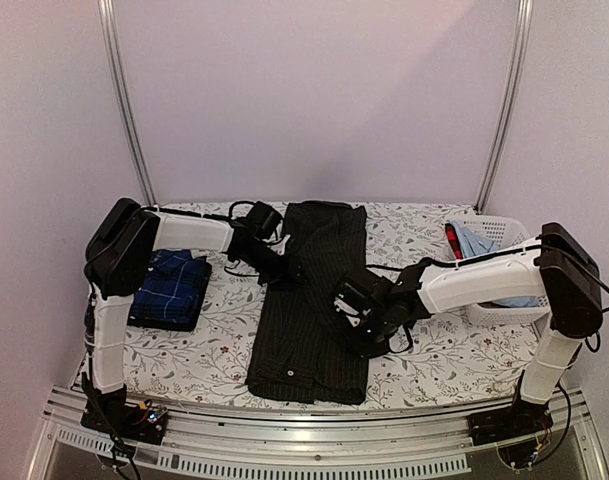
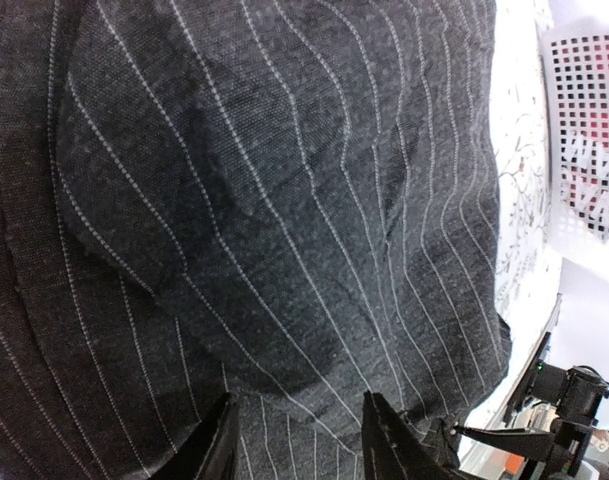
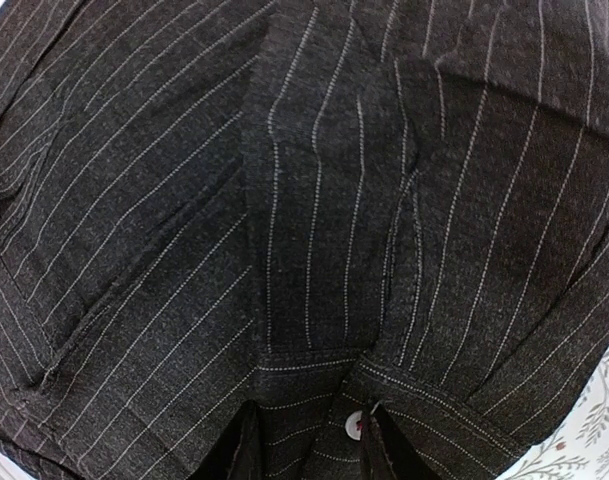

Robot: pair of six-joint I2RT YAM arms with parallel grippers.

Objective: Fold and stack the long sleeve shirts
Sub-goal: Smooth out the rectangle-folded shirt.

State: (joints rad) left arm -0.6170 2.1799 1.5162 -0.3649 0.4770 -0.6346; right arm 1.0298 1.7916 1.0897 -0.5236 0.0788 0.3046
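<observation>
The black pinstriped shirt point(image 1: 312, 345) lies folded into a long narrow strip down the middle of the table. The navy checked shirt point(image 1: 170, 290) lies folded at the left. My left gripper point(image 1: 284, 272) is low over the strip's left edge. In the left wrist view the gripper point(image 2: 302, 445) is open, with pinstriped cloth point(image 2: 284, 200) lying between its fingers. My right gripper point(image 1: 346, 308) is at the strip's right edge. In the right wrist view it point(image 3: 309, 450) is open over the cloth point(image 3: 284, 200), with a cuff and its white button point(image 3: 353, 427) between the fingers.
A white plastic basket point(image 1: 506, 226) with light blue cloth and something red in it stands at the right rear, and shows in the left wrist view point(image 2: 584, 130). The table has a floral cover point(image 1: 434, 360). Metal rails run along the near edge.
</observation>
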